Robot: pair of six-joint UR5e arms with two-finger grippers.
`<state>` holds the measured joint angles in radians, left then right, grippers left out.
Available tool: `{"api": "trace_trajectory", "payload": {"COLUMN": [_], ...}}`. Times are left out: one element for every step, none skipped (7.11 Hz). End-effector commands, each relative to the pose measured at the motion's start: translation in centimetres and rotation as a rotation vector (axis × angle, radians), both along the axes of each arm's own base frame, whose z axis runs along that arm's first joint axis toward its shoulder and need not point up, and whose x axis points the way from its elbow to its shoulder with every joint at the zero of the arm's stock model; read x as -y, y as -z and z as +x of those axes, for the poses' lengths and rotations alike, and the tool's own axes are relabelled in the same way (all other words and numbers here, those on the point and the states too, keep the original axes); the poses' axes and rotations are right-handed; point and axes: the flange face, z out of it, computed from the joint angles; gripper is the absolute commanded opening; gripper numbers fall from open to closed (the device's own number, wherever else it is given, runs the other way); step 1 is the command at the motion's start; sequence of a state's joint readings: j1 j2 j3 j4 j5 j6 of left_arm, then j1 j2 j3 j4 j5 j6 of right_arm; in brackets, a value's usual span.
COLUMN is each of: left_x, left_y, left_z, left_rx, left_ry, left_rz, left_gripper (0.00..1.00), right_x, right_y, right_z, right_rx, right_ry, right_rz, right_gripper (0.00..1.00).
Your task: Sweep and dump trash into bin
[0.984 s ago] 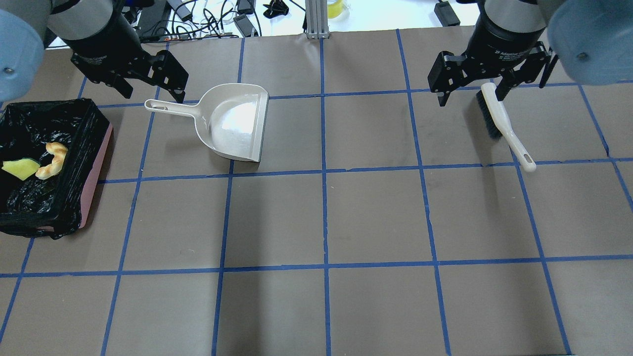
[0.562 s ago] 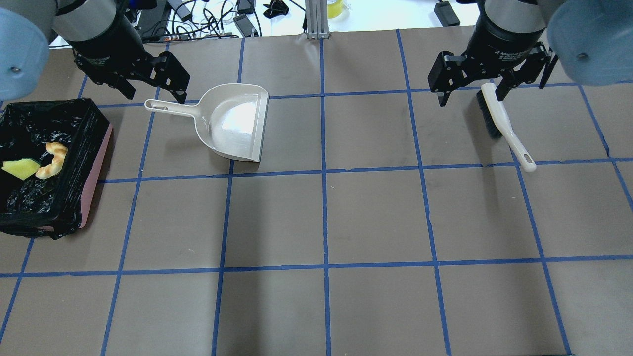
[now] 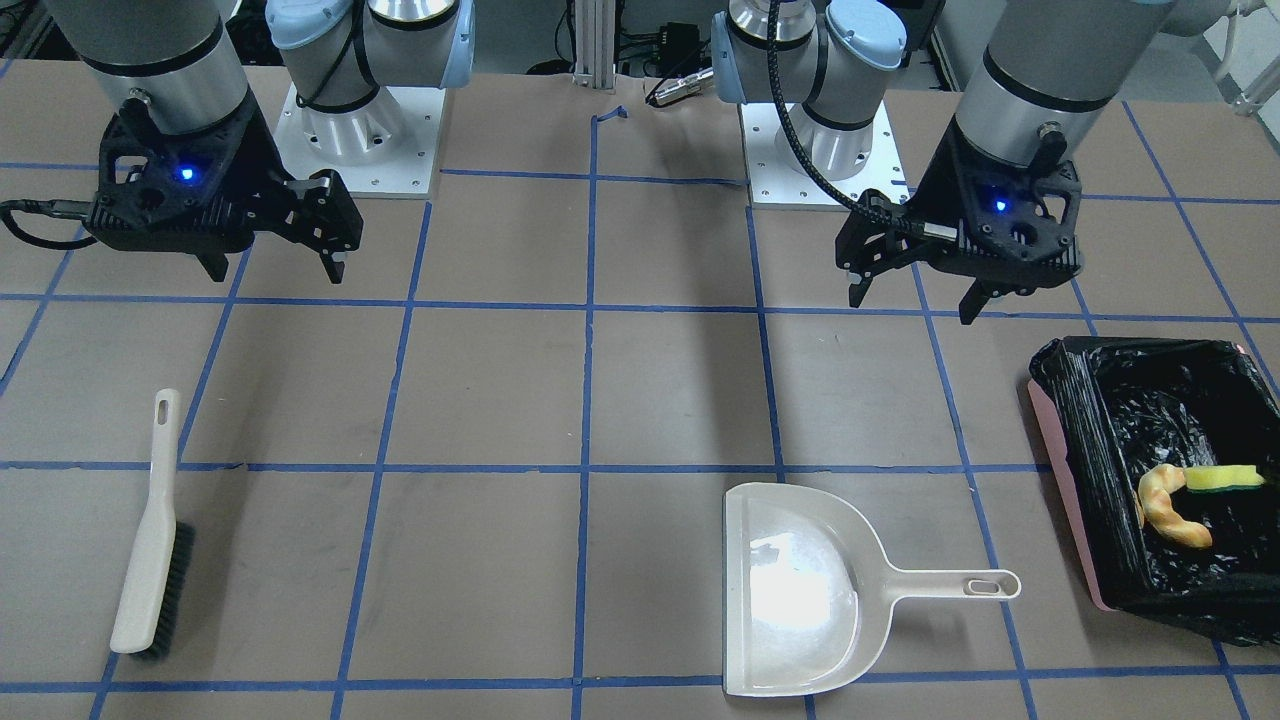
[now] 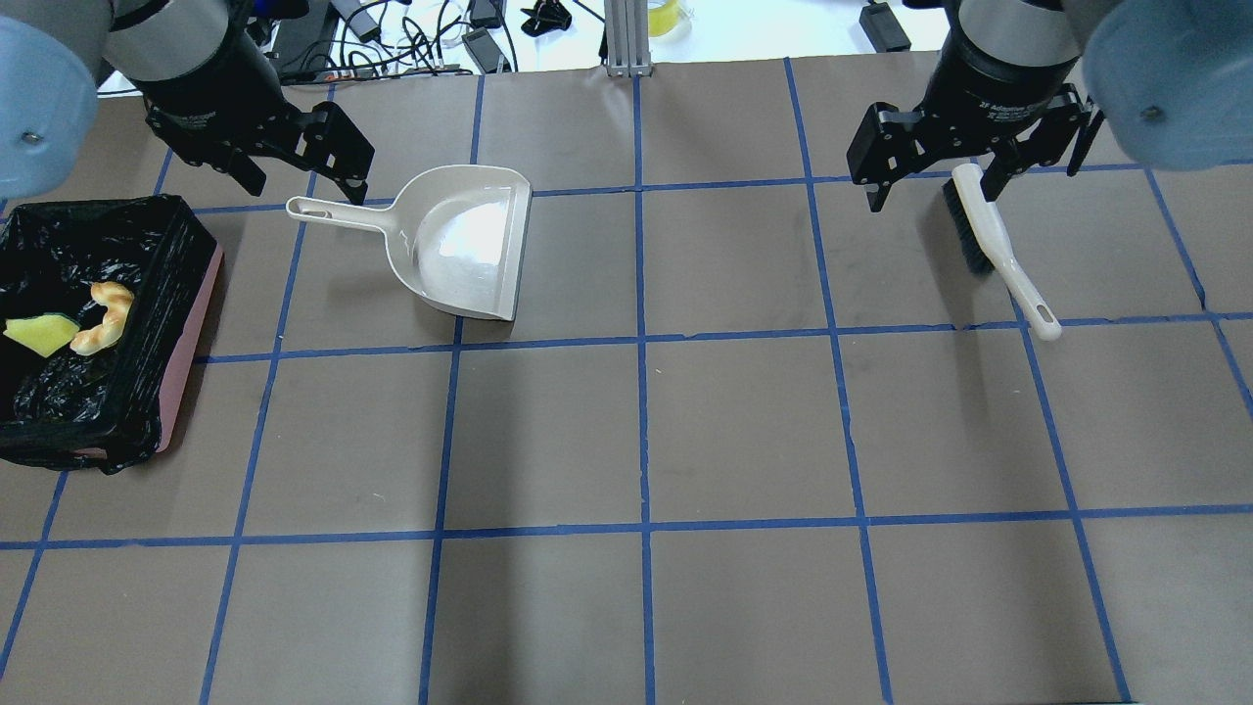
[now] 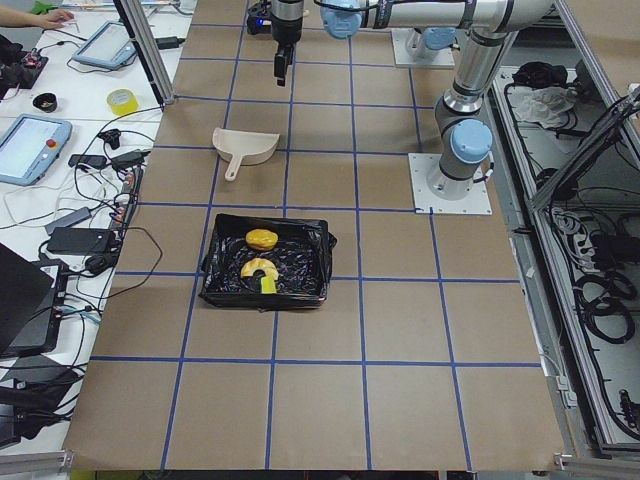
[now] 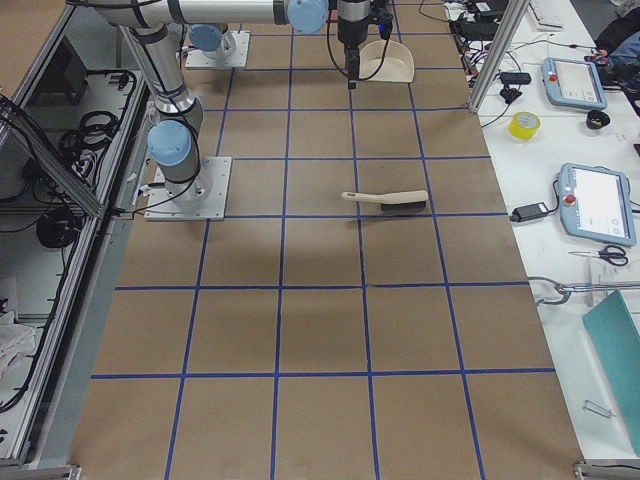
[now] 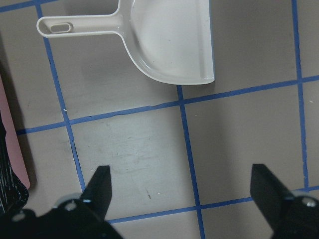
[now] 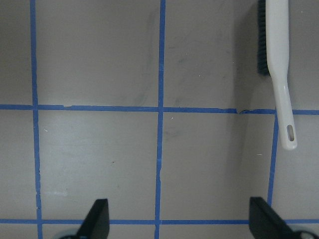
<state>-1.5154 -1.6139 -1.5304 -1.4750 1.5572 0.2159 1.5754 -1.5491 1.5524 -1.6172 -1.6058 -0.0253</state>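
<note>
The bin (image 4: 182,364) is pink with a black bag and stands at the table's left; it also shows in the front view (image 3: 1064,470) and left view (image 5: 312,262). Inside lie the pale crescent (image 4: 103,318), the yellow-green sponge piece (image 4: 39,335) and the golden-brown lump (image 5: 262,239), which only the left view shows. My left gripper (image 4: 303,186) is open and empty, raised above bare table on my side of the cream dustpan (image 4: 460,245). My right gripper (image 4: 930,193) is open and empty above bare table near the brush (image 4: 989,235).
The dustpan (image 3: 800,590) lies empty, mouth toward the table's middle; it also shows in the left wrist view (image 7: 169,40). The brush (image 3: 150,560) lies flat on the robot's right and shows in the right wrist view (image 8: 278,59). Cables and tablets lie past the far edge.
My left gripper has shifted very slightly toward the table's middle. The right gripper, dustpan, brush and bin have not moved.
</note>
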Motion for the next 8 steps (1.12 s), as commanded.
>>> {"api": "trace_trajectory", "payload": {"left_x": [0.15,0.32,0.2,0.21,0.27,-0.04,-0.1,0.0], "left_y": [0.26,0.48,0.34,0.33,0.4,-0.07,-0.31,-0.15], "left_z": [0.06,0.02,0.06,0.08,0.05,0.06,0.23,0.23], "left_rx": [-0.002,-0.007,-0.002,0.0,-0.004,0.0,0.002,0.0], "left_ry": [-0.001,-0.003,-0.001,-0.001,-0.001,-0.001,-0.004,-0.004], "left_rz": [0.005,0.008,0.007,0.006,0.007,-0.002,-0.007,-0.004], "left_gripper": [1.0,1.0,1.0,1.0,1.0,1.0,1.0,1.0], "right_x": [-0.01,0.04,0.05,0.05,0.04,0.04,0.04,0.02], "right_y": [-0.01,0.07,0.05,0.05,0.07,0.13,0.13,0.2], "right_z": [0.01,0.0,0.0,0.0,0.0,0.0,0.0,0.0], "right_rx": [0.001,0.0,0.0,0.0,0.0,0.0,0.0,0.0], "right_ry": [0.001,-0.001,0.001,0.001,0.001,0.001,0.001,0.001], "right_rz": [0.0,0.002,0.0,0.0,0.002,0.002,0.002,0.003], "right_gripper": [1.0,1.0,1.0,1.0,1.0,1.0,1.0,1.0]}}
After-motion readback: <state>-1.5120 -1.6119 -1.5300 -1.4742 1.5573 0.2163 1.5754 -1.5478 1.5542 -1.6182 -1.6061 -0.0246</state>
